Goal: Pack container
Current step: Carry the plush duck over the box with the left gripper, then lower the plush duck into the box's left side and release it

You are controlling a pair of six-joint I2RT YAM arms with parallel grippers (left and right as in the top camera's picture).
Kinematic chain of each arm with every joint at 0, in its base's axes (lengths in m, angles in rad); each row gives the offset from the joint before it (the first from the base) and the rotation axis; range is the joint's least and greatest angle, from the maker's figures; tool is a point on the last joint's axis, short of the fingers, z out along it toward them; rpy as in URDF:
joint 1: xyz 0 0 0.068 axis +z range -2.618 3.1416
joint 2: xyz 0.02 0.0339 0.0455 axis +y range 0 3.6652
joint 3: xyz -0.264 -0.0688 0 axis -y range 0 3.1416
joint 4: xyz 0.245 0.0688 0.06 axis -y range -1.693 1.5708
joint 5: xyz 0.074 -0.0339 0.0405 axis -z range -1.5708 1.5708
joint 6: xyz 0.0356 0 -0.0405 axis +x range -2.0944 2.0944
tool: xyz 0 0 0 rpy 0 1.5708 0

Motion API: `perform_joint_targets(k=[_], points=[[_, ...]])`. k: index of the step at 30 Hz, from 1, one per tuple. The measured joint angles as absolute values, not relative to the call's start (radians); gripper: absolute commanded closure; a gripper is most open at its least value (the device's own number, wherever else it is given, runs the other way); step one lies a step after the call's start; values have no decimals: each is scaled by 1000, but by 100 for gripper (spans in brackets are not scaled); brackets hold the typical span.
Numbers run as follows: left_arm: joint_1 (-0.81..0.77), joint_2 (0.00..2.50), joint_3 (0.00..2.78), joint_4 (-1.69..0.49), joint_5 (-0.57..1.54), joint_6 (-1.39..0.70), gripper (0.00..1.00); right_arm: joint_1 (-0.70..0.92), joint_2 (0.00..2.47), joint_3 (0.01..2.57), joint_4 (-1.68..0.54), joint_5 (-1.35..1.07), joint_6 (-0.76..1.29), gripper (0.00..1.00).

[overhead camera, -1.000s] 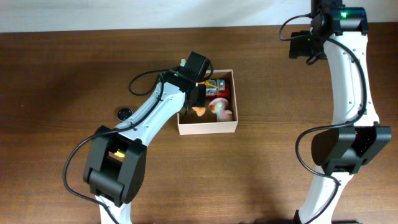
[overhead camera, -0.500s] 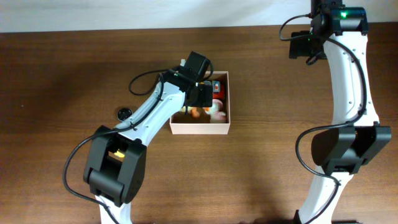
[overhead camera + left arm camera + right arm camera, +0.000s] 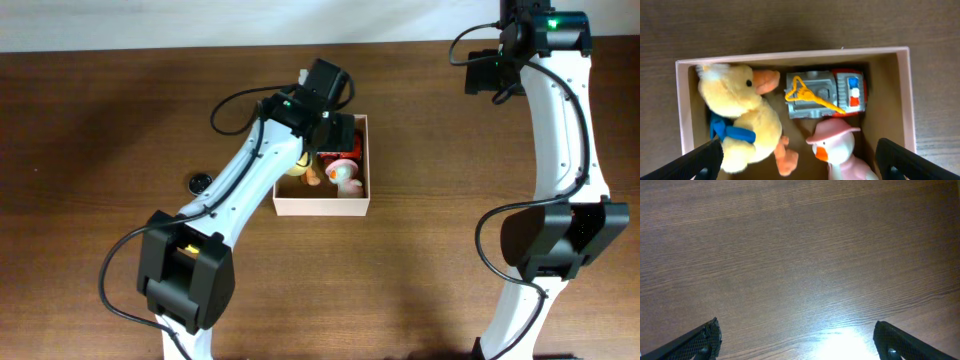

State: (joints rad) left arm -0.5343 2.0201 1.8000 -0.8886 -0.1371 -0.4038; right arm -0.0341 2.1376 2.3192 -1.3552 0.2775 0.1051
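Left wrist view: 1 container (image 3: pixel 906 100) fills most of the frame, on the brown table (image 3: pixel 790 20). 3 toys inside: 1 yellow duck (image 3: pixel 740 115) w/ blue scarf at left, 1 grey-red truck (image 3: pixel 825 94) top middle, 1 white duck (image 3: pixel 837 147) w/ pink hat bottom middle. Left end effector (image 3: pixel 802 160) is spread wide above them, holding nothing. Right end effector (image 3: pixel 800 340) is spread wide too, only table under it. Overhead: 1 small black round thing (image 3: pixel 200 182) left of the container.

Even, warm light overhead — glare pools on the desk (image 3: pixel 840 342) below my right wrist; my left fingers (image 3: pixel 697 160) look soft, dark.
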Motion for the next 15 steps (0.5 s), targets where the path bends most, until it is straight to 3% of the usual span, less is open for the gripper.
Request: perform_joint_targets(k=[6, 7, 8, 9, 10, 11, 15], points=[[-527, 2020, 1868, -1052, -208, -401, 0, -34, 2138, 2319, -1355, 278, 105, 1], [-517, 2020, 1879, -1067, -212, -397, 5, -34, 2138, 2319, -1355, 278, 105, 1], [-508, 2020, 1885, -1070, -210, -390, 28, -34, 2138, 2319, -1355, 278, 104, 1], [-499, 2020, 1888, -1070, -201, -379, 60, -34, 2138, 2319, -1355, 278, 105, 1], [-490, 2020, 1889, -1068, -190, -368, 83, -34, 2138, 2319, -1355, 278, 105, 1], [-482, 2020, 1890, -1065, -181, -357, 92, -34, 2138, 2319, -1355, 278, 105, 1], [-472, 2020, 1891, -1002, -160, -331, 98, -34, 2138, 2319, -1355, 278, 105, 1]])
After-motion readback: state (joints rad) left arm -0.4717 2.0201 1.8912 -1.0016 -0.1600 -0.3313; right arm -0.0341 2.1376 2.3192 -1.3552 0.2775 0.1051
